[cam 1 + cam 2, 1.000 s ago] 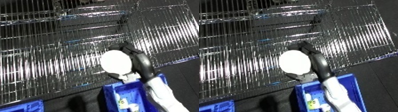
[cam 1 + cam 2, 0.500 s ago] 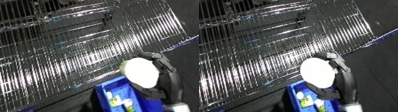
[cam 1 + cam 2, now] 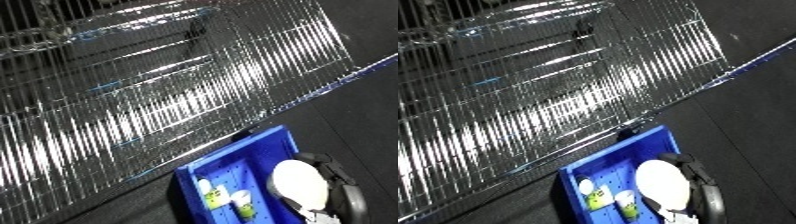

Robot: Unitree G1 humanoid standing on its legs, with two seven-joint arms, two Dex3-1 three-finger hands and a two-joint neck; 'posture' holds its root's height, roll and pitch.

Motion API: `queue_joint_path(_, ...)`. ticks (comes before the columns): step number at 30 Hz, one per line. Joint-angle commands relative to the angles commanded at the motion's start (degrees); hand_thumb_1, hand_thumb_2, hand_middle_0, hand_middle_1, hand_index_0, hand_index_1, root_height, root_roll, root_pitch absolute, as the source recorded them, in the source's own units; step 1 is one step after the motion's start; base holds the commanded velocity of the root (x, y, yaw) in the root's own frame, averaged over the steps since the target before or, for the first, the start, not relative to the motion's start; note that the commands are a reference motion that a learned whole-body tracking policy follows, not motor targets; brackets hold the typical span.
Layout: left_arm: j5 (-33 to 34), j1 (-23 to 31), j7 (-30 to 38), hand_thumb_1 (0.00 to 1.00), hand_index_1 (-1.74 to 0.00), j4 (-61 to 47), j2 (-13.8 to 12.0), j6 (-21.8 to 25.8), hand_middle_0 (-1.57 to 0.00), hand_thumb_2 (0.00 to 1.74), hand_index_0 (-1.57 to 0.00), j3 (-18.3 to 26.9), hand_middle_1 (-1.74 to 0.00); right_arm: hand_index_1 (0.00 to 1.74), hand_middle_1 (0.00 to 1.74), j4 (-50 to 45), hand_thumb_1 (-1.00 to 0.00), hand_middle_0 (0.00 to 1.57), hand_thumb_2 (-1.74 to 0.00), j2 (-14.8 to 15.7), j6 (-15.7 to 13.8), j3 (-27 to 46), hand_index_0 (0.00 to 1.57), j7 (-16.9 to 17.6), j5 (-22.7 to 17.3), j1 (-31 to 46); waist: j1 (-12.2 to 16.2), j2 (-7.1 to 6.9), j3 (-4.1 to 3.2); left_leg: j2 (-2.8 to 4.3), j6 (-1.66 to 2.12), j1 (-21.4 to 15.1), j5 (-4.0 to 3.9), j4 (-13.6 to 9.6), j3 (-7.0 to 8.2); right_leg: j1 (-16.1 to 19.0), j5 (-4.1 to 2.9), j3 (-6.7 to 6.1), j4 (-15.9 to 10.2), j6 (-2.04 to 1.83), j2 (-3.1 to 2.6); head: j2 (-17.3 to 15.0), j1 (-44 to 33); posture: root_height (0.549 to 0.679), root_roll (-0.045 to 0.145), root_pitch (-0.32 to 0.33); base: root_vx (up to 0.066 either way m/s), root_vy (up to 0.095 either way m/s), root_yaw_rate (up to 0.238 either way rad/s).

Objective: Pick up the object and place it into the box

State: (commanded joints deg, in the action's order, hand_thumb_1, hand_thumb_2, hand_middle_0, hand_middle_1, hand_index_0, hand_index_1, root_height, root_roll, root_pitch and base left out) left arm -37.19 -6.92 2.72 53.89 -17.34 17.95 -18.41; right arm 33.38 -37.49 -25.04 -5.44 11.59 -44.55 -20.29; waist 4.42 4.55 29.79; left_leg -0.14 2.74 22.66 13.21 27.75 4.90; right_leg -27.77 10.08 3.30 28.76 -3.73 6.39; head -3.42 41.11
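My right hand (image 3: 343, 186) is at the lower right, its black fingers curled round a white round object (image 3: 302, 183). Hand and object hang over the right part of the blue bin (image 3: 616, 149). The bin sits on the dark floor below the wire rack. The object's underside and the bin floor beneath it are hidden. No view shows my left hand.
A large chrome wire rack (image 3: 178, 90) fills the upper left, its lower edge just above the bin. Small white and green containers (image 3: 602, 196) lie in the bin's left part. Dark floor (image 3: 753, 110) stretches to the right.
The camera has tilted and shifted. My right hand has carried the white object down from in front of the wire rack to above the blue bin.
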Motion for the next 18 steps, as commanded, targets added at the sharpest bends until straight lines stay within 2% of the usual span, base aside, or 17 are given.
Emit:
queue_joint_path(3, -0.9, -0.3, -0.7, 0.0, 0.0, 0.9, 0.2, 0.6, 0.0, 0.0, 0.0, -1.0, 0.0, 0.7, 0.7, 7.6, -0.4, 0.63, -0.7, 0.2, -0.4, 0.1, 0.63, -1.9, -2.2, -1.0, -0.3, 0.69, 0.0, -0.37, -0.09, -0.5, -0.07, -0.6, -0.31, 0.3, -0.03, 0.12, -0.3, 0.08, 0.06, -0.1, 5.1, 0.658, 0.076, 0.127, -0.026, 0.018, 0.035)
queue_joint_path(8, -1.4, 0.0, -1.9, 0.0, 0.0, 2.1, 0.7, 1.1, 0.0, 0.0, 0.0, -2.3, 0.0, 0.26, 0.26, 17.6, -0.15, 0.24, -0.26, -0.2, -1.0, -0.7, 0.24, -4.5, -2.1, -3.9, -0.9, 1.58, 0.0, -0.89, -0.19, -1.0, -0.12, -0.7, -0.7, 0.8, -0.09, 0.29, -0.4, 0.27, 0.15, -0.7, 8.4, 0.659, 0.08, 0.118, -0.014, 0.003, 0.03)
queue_joint_path(11, -1.3, 0.2, -2.5, 0.0, 0.0, 2.5, 0.7, 1.2, 0.0, 0.0, 0.0, -2.5, 0.0, 0.0, 0.0, 20.1, 0.0, 0.0, 0.0, -0.4, -0.9, -1.0, 0.0, -5.4, -1.6, -4.5, -1.1, 1.86, 0.0, -1.06, -0.19, -1.4, -0.32, -1.1, -0.83, 1.1, -0.32, 0.33, -0.8, 0.22, 0.19, -1.5, 9.0, 0.659, 0.082, 0.115, -0.015, -0.012, 0.023)
queue_joint_path(18, -1.6, -0.5, -3.6, 0.0, 0.0, 2.8, 0.2, 1.1, 0.0, 0.0, 0.0, -2.8, 0.0, 0.0, 0.0, 22.8, 0.0, 0.0, 0.0, -0.3, -0.2, -1.4, 0.0, -6.5, 0.2, -5.3, -1.3, 2.41, 0.0, -1.36, -0.08, -2.4, -1.23, -2.9, -1.22, 1.6, -0.71, 0.28, -1.7, -0.08, -0.01, -4.9, 8.7, 0.66, 0.084, 0.113, -0.016, -0.008, 0.033)
